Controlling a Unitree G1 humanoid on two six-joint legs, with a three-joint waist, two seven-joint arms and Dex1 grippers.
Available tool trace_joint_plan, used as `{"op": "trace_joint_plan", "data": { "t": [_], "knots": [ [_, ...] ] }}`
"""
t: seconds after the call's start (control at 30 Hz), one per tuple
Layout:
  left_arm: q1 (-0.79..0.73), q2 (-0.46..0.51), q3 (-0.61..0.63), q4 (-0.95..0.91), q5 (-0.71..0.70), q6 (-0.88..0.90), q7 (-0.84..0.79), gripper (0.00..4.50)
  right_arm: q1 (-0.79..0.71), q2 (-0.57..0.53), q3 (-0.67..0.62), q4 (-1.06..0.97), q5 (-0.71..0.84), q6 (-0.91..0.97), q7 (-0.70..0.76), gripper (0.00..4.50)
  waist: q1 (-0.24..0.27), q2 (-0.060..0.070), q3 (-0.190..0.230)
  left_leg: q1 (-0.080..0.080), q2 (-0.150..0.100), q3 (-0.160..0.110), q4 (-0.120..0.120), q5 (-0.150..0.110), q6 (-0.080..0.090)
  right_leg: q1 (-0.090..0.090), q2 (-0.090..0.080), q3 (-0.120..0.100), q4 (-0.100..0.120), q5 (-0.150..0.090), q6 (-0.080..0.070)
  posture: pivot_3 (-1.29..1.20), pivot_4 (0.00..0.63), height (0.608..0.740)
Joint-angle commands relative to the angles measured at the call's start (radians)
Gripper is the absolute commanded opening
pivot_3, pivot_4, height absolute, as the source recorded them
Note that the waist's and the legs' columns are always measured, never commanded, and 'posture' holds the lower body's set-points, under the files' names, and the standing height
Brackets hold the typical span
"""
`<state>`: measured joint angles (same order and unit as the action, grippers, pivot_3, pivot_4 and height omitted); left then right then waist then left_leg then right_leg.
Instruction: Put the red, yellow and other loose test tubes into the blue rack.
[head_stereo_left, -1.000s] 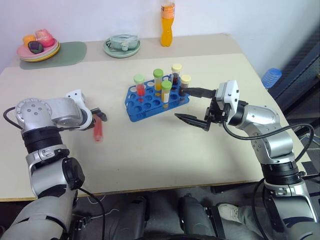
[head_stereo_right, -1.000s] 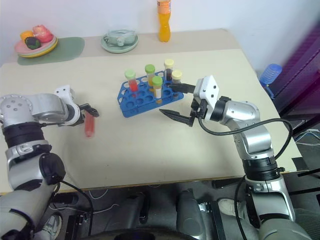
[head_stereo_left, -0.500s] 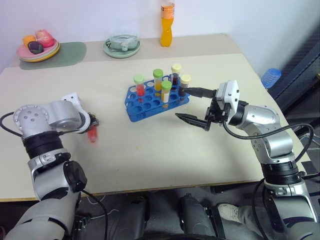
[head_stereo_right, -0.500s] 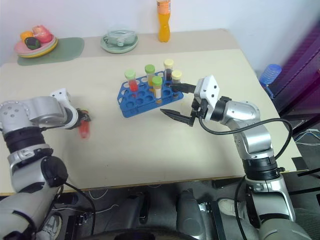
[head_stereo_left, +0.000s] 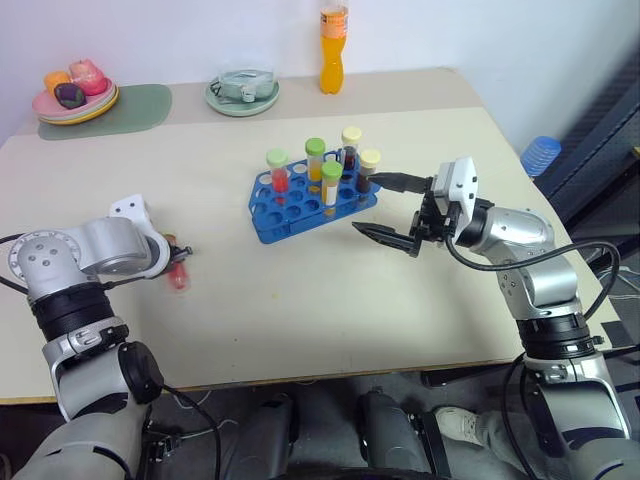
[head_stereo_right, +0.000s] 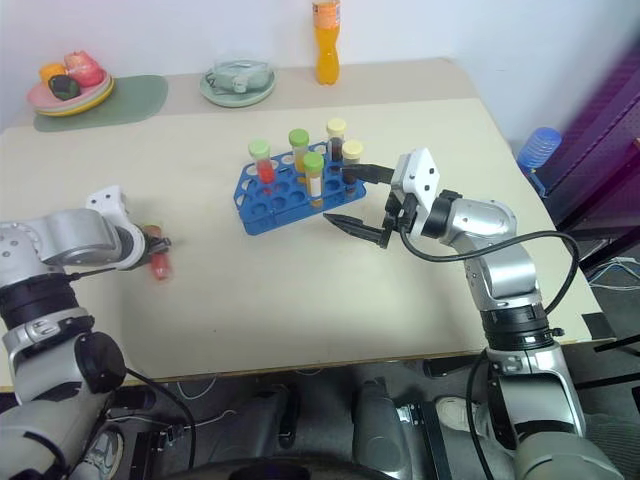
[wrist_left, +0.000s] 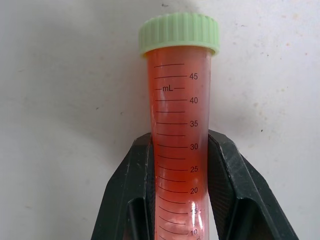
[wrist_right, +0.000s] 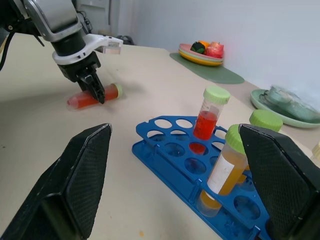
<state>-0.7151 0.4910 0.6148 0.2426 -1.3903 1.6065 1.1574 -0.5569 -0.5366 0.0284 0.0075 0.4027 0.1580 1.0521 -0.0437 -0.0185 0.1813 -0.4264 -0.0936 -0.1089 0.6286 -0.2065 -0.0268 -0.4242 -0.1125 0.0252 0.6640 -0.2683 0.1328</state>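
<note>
A red test tube (wrist_left: 180, 125) with a pale green cap lies low over the table at the left (head_stereo_left: 178, 274), and my left gripper (head_stereo_left: 181, 256) is shut on its body. The blue rack (head_stereo_left: 283, 216) stands mid-table and holds several upright capped tubes: one red (head_stereo_left: 279, 172), yellow-orange ones with green caps (head_stereo_left: 331, 186) and dark ones with cream caps (head_stereo_left: 368, 171). My right gripper (head_stereo_left: 366, 206) hangs open just right of the rack, pointing at it, with nothing between its fingers (wrist_right: 75, 185). The right wrist view also shows the left gripper (wrist_right: 95, 92) on the red tube (wrist_right: 87, 99).
A tall orange drink bottle (head_stereo_left: 334, 38) stands at the table's far edge. A glass dish on a green plate (head_stereo_left: 242, 90) sits beside it. A plate of fruit (head_stereo_left: 74, 96) rests on a green mat (head_stereo_left: 125, 108) at the far left. A blue object (head_stereo_left: 541, 155) lies beyond the right edge.
My left gripper has shut on the red tube and drawn it a little to the left and nearer. The right arm has stayed still.
</note>
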Motion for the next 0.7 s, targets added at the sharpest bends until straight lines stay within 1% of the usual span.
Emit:
{"op": "trace_joint_plan", "data": {
  "t": [0.03, 0.1, 0.13, 0.17, 0.2, 0.27, 0.33, 0.47, 0.6, 0.7],
  "knots": [
    [0.047, 0.039, 0.001, -0.189, -0.023, -0.036, -0.146, 0.79, -0.018, 0.008, -0.008, -0.012, 0.003, -0.026, 0.007, 4.19, 0.000, 0.000, 0.000, 0.000, 0.000, 0.000, 0.000, 0.000, 0.000, 0.000, 0.000, 0.000, 0.000, 0.000, 0.000, 0.00, 0.150, 0.740],
    [0.090, 0.045, -0.014, -0.352, 0.009, -0.149, -0.327, 0.79, -0.016, 0.009, -0.010, -0.016, 0.003, -0.025, 0.008, 4.19, 0.002, 0.000, 0.000, 0.000, 0.000, 0.000, 0.000, 0.000, 0.000, 0.000, 0.000, 0.000, 0.000, 0.000, 0.000, 0.00, 0.150, 0.740],
    [0.120, 0.040, -0.006, -0.426, 0.014, -0.228, -0.512, 0.79, -0.012, 0.009, -0.011, -0.020, 0.004, -0.023, 0.007, 4.19, 0.004, 0.000, 0.000, -0.001, 0.000, 0.000, 0.000, 0.000, 0.000, 0.000, 0.000, 0.000, 0.000, 0.000, 0.000, 0.00, 0.150, 0.740],
    [0.164, 0.066, -0.036, -0.513, 0.063, -0.329, -0.741, 0.79, -0.008, 0.008, -0.012, -0.025, 0.004, -0.021, 0.005, 4.19, 0.006, 0.000, 0.000, -0.001, 0.000, 0.000, 0.000, 0.000, 0.000, 0.000, 0.000, 0.000, -0.001, 0.000, 0.000, 0.00, 0.150, 0.740],
    [0.211, 0.094, -0.072, -0.591, 0.144, -0.439, -0.899, 0.79, 0.000, 0.009, -0.014, -0.033, 0.006, -0.015, 0.000, 4.19, 0.007, 0.000, 0.000, -0.001, 0.000, 0.001, 0.000, 0.000, 0.000, 0.000, 0.000, 0.000, -0.001, 0.000, 0.000, 0.00, 0.150, 0.740],
    [0.254, 0.121, -0.149, -0.647, 0.264, -0.580, -1.067, 0.79, 0.018, 0.009, -0.018, -0.051, 0.010, -0.003, -0.014, 4.19, 0.010, 0.000, 0.000, -0.001, 0.000, 0.002, -0.001, 0.000, 0.000, 0.000, 0.000, 0.000, -0.002, 0.000, -0.001, 0.00, 0.150, 0.740],
    [0.267, 0.122, -0.224, -0.668, 0.390, -0.740, -1.203, 0.79, 0.039, 0.009, -0.022, -0.070, 0.012, 0.007, -0.028, 4.19, 0.023, 0.000, 0.000, 0.000, 0.000, 0.002, -0.002, 0.000, 0.000, 0.001, 0.000, 0.000, -0.003, 0.000, -0.001, 0.00, 0.150, 0.740],
    [0.252, 0.025, -0.371, -0.622, 0.643, -1.085, -1.373, 0.79, 0.091, 0.012, -0.056, -0.107, 0.038, 0.049, -0.077, 4.19, 0.034, 0.000, 0.000, 0.000, 0.000, 0.003, -0.001, -0.001, 0.001, 0.003, 0.000, 0.000, -0.007, 0.000, -0.001, 0.00, 0.150, 0.740],
    [0.253, -0.034, -0.544, -0.464, 0.910, -1.435, -1.562, 0.79, 0.182, 0.001, -0.092, -0.190, 0.086, 0.127, -0.127, 4.19, 0.036, 0.000, 0.000, 0.000, 0.000, 0.003, -0.002, -0.002, 0.004, 0.006, -0.001, 0.000, -0.012, 0.000, -0.001, 0.00, 0.150, 0.740],
    [0.238, -0.089, -0.596, -0.327, 1.002, -1.598, -1.632, 0.79, 0.233, -0.007, -0.106, -0.240, 0.092, 0.154, -0.154, 4.19, 0.033, 0.000, 0.000, 0.000, 0.000, 0.003, -0.002, -0.004, 0.006, 0.006, -0.001, 0.000, -0.014, 0.000, 0.000, 0.00, 0.150, 0.740]
  ]
}}
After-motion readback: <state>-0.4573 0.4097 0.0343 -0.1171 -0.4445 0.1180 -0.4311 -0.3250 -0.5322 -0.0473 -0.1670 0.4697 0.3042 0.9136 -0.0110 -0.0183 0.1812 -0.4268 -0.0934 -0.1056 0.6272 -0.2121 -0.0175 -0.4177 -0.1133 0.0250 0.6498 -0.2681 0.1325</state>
